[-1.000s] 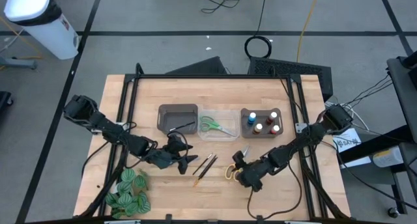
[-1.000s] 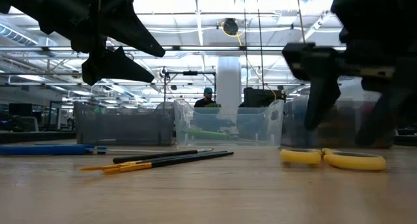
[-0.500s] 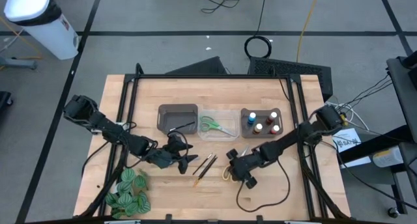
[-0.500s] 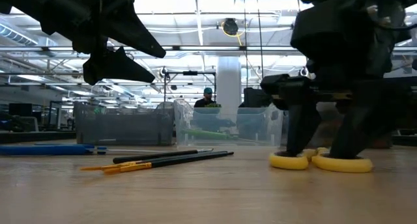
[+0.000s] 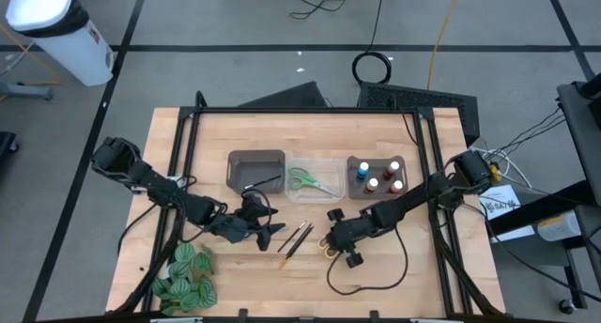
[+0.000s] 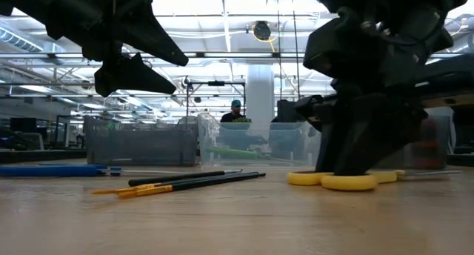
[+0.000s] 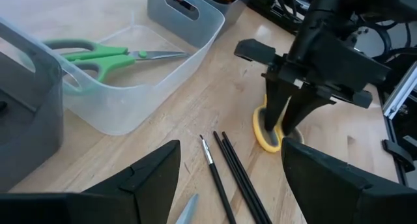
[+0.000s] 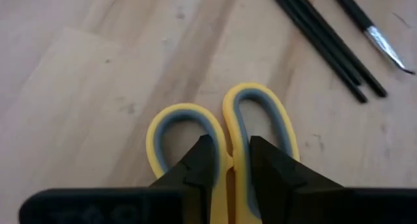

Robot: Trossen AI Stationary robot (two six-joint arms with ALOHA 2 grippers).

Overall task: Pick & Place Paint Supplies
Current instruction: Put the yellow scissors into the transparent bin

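The right gripper (image 8: 227,160) is pinching the yellow scissors (image 8: 221,136) where the two handle loops meet, just beside the brushes (image 5: 295,238). The left gripper (image 5: 272,231), spread and empty, is waiting across the brushes. Judgement: the pinch needs centring before any lift.

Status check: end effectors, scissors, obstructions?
Right end effector pinching yellow scissors at handles, on table. Left end effector open, hovering over brushes. Nothing blocking.

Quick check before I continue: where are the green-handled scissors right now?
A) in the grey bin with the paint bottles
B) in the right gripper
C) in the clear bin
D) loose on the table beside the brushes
C: the green-handled scissors lie inside the clear bin, as the left wrist view also shows; the right gripper is down at the yellow-handled scissors.
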